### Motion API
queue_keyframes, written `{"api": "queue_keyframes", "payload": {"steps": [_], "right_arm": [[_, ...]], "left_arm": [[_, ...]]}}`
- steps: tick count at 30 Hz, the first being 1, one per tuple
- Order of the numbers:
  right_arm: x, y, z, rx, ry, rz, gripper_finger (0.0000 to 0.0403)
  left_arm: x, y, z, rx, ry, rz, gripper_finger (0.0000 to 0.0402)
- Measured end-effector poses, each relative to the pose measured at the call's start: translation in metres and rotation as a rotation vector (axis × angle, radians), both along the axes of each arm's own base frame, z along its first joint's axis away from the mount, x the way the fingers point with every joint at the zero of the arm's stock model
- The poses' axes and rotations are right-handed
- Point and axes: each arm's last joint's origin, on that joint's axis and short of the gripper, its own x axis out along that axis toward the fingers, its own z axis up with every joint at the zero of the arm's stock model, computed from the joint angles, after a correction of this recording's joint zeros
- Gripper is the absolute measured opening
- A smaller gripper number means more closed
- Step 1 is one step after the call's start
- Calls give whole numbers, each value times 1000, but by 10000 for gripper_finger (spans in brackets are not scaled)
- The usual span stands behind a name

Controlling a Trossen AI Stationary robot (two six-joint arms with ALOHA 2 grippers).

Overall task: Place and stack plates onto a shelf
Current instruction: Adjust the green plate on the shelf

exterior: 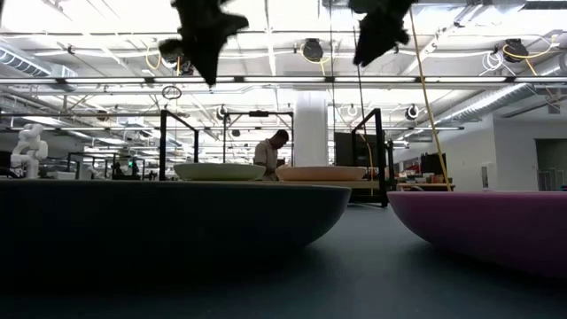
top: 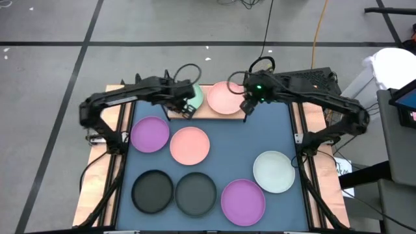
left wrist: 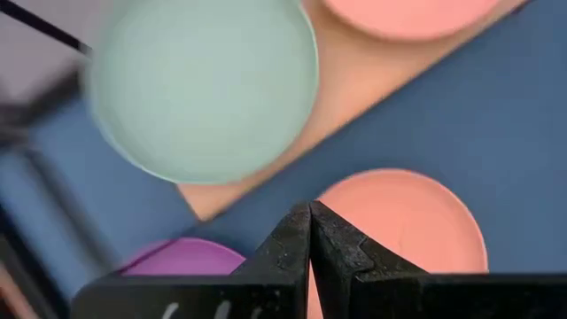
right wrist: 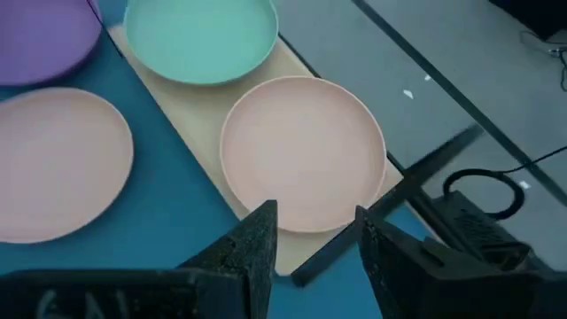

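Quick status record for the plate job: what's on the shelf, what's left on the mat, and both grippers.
on shelf: mint green plate and pink plate, side by side on the shelf, not stacked
on mat: six plates: two purple, one pink, two dark grey, one whitish
left gripper: shut, empty, above the mat near the shelf
right gripper: open, empty, by the shelved pink plate
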Motion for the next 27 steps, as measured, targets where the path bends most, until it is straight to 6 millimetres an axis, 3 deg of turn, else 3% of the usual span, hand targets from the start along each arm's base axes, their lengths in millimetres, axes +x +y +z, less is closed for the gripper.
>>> {"api": "queue_keyframes", "payload": {"steps": [4,9,16,27], "right_arm": [[-26,8,-9,26,-70,-88,137],[-44,16,-18,40,-218,-136,137],[-46,17,-22,16,-359,-140,137],[-38,14,-24,-13,-348,-110,137]], "left_arm": [[14,27,-31,-123,69,15,10],[24,56,-59,-80,147,17,10],[43,78,-78,10,104,-50,10],[66,88,-109,44,74,-54,10]]}}
